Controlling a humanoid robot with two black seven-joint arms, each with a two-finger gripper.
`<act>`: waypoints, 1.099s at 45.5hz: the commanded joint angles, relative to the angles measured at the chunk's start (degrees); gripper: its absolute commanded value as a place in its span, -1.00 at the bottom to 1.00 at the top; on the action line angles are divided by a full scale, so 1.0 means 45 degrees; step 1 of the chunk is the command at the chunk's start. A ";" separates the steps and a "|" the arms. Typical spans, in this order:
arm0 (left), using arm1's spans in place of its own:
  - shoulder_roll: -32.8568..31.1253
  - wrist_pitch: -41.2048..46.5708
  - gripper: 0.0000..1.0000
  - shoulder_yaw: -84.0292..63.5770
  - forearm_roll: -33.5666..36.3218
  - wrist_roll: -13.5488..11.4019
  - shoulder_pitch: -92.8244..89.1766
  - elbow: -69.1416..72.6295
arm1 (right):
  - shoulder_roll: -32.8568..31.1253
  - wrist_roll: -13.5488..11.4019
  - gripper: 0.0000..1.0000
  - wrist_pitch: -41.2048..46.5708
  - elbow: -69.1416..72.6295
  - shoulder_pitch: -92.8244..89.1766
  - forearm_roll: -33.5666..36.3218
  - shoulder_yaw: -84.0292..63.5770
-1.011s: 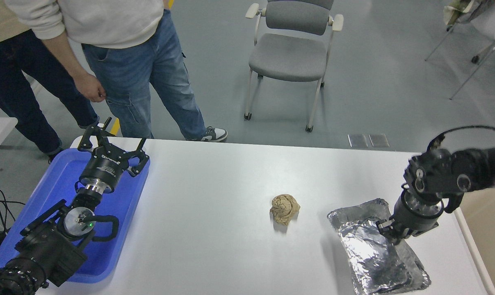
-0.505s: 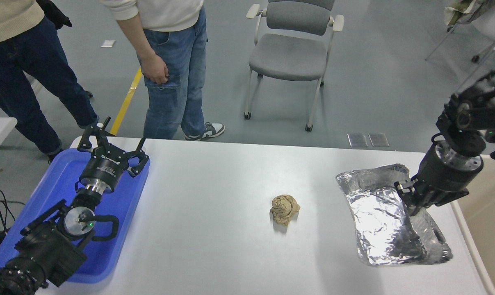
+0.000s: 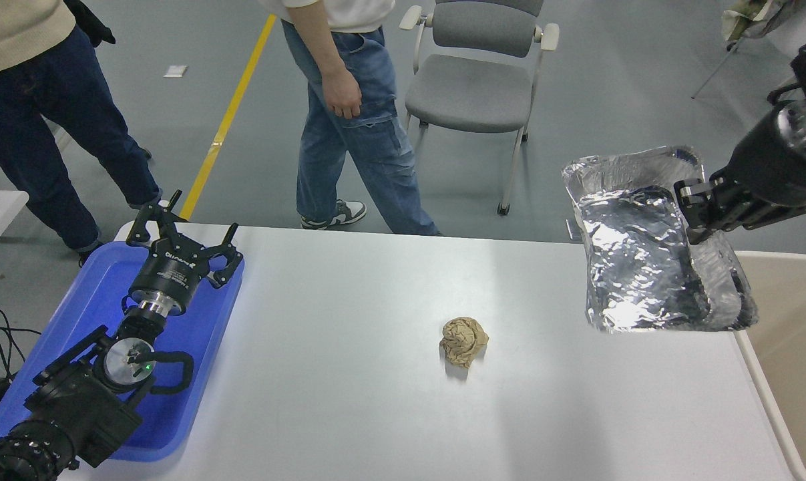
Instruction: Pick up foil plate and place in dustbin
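A white bench (image 3: 349, 401) fills the lower part of the view, seen from above and behind the robot. At the right edge, the black right arm reaches in high, and its black right tool (image 3: 700, 207) is clenched on the right-hand rim of the foil plate (image 3: 636, 260), a shiny, crinkled, rectangular aluminium tray with rounded corners. The plate hangs in the air, lifted clear of the bench and tilted so its hollow inner face is turned toward the camera. It sits above the bench's far right corner, just left of the dustbin (image 3: 793, 334), a large beige plastic bin with a pale rounded rim, which stands against the bench's right side and is only partly in view.

Near the middle of the bench lies a crumpled tan paper ball (image 3: 464, 341), well apart from the plate.

At the lower left, the black left arm rests over a blue plastic tray (image 3: 206, 347) at the bench's left end. Its left tool (image 3: 182, 234) points away from the camera with its fingers spread, grasping nothing.

Beyond the bench, on a grey floor, a person in blue jeans (image 3: 356, 127) stands near a grey chair with white arms (image 3: 479, 73). A second person in dark trousers (image 3: 49, 113) stands at the far left.
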 commanded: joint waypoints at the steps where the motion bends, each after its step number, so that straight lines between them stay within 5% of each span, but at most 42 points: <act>1: 0.0000 -0.0001 1.00 0.0000 -0.0005 0.0000 0.0000 0.0000 | -0.0591 0.0001 -1.00 0.0013 -0.0001 0.0334 0.0065 -0.0566; 25: 0.0000 -0.0001 1.00 0.0020 0.0014 0.0000 0.0000 0.0000 | -0.2192 -0.0077 -1.00 0.0013 -0.1427 -0.0740 -0.0287 -0.5255; 50: 0.0000 -0.0001 1.00 0.0020 -0.0005 0.0000 0.0000 0.0000 | -0.4419 -0.0116 -1.00 0.0013 -0.7791 -0.7925 -0.0931 -0.1332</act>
